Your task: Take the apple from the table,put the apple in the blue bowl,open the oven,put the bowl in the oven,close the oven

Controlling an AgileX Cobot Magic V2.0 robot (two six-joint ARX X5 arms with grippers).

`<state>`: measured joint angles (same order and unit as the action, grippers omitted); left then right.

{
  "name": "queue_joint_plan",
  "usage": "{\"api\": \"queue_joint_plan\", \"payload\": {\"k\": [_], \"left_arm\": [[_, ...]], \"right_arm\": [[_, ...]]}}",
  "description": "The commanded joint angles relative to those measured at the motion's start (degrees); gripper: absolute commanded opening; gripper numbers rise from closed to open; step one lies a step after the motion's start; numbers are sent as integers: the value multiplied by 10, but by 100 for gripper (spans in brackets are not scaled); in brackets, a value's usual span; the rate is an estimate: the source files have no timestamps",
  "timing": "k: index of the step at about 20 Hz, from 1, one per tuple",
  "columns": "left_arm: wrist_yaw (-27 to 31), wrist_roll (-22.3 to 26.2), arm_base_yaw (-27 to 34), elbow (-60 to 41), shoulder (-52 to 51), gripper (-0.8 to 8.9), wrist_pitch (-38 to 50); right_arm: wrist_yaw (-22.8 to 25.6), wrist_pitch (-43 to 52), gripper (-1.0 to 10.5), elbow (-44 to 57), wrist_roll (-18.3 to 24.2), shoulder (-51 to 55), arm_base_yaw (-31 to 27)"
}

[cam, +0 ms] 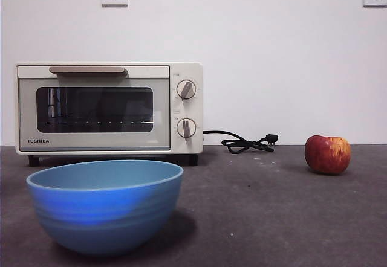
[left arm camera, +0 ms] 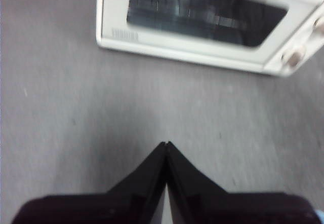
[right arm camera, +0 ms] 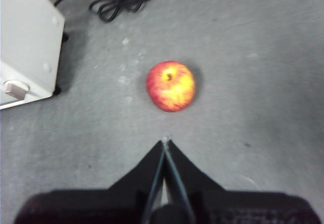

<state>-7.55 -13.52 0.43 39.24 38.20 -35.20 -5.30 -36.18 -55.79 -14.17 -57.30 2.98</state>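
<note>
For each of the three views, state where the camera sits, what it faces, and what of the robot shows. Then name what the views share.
Front view: low, near table height, facing the oven, blue bowl, apple and wall; no arm shows.
Left wrist view: on the left arm, looking down at the table and oven door; the left hand shows, jaws together.
Right wrist view: on the right arm, looking down at the apple and cord; the right hand shows, jaws together.
Shared: all three show the oven; front and right wrist share the apple and cord.

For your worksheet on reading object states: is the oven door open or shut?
Shut. The oven door sits flush in its frame, with the handle at the top and the dark glass upright.
</note>
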Motion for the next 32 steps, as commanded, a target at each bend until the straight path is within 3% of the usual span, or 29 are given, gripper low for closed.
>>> {"api": "queue_joint_plan", "payload": {"k": [1, 3, 5, 8, 12, 20, 23, 24, 27, 28, 32], "left_arm": [[-20, 20, 1, 52, 56, -5, -60], [-49, 29, 0, 91, 99, -5, -108], [-105, 41, 0, 110, 126, -4, -123], [-144, 43, -1, 111, 139, -4, -126], [-150, 47, -14, 111, 142, -4, -154], [-150, 45, -28, 111, 143, -4, -167], [-149, 45, -28, 111, 143, -4, -167], [-149, 45, -28, 111, 143, -4, -167], [-149, 45, -28, 111, 143, -4, -166], [-149, 45, -28, 111, 143, -4, -166], [-149, 45, -28, 111, 143, -4, -166]], "right_arm": [[-23, 3, 0, -66, 12, -79, 0], [-35, -15, 1, -125, 17, -152, 1], [-42, -55, 38, -188, 50, -231, 6], [-26, -114, 294, -279, 87, -346, 16], [-19, -152, 641, -374, 92, -472, 16], [-4, -146, 662, -424, 93, -609, 16], [-5, -146, 648, -424, 93, -640, 16], [-5, -146, 568, -424, 93, -645, 16], [-5, -146, 73, -424, 92, -647, 19], [-7, -151, -17, -424, 93, -647, 19], [-6, -165, -9, -430, 99, -637, 23]]}}
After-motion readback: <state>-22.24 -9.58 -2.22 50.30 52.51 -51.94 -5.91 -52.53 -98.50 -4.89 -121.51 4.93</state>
